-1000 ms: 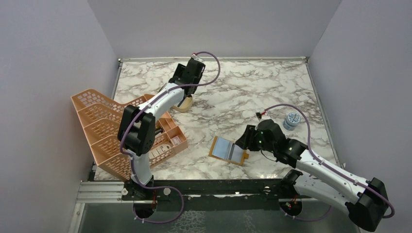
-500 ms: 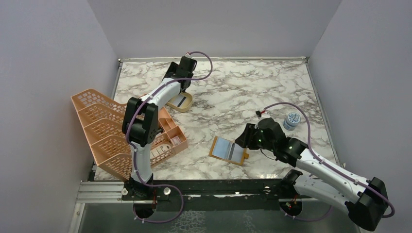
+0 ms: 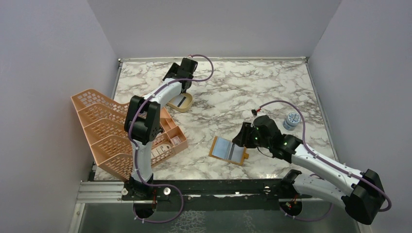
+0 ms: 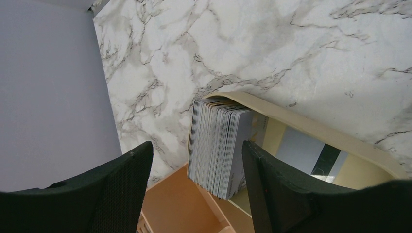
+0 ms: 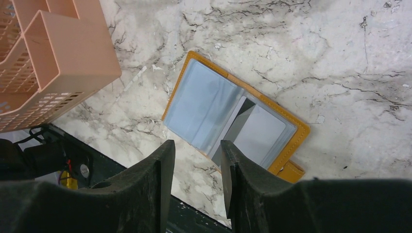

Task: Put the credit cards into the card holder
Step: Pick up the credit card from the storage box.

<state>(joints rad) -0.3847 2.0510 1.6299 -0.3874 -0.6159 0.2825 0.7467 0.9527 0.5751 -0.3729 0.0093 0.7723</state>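
Plain lilac-grey walls [image 3: 48,73] on 3 sides — white marble-patterned table [image 3: 243,87], grey-veined, evenly lit.

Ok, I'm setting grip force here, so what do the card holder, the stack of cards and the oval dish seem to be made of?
Card holder: matte mustard cover, leather-like, real or imitation. The pale inside pockets look like thin plastic film with a soft sheen.
Credit cards: probably stiff plastic, with thin, even, pale edges standing in a tidy stack.
Dish: smooth, matte tan, either plastic or ceramic; the look leaves it open.
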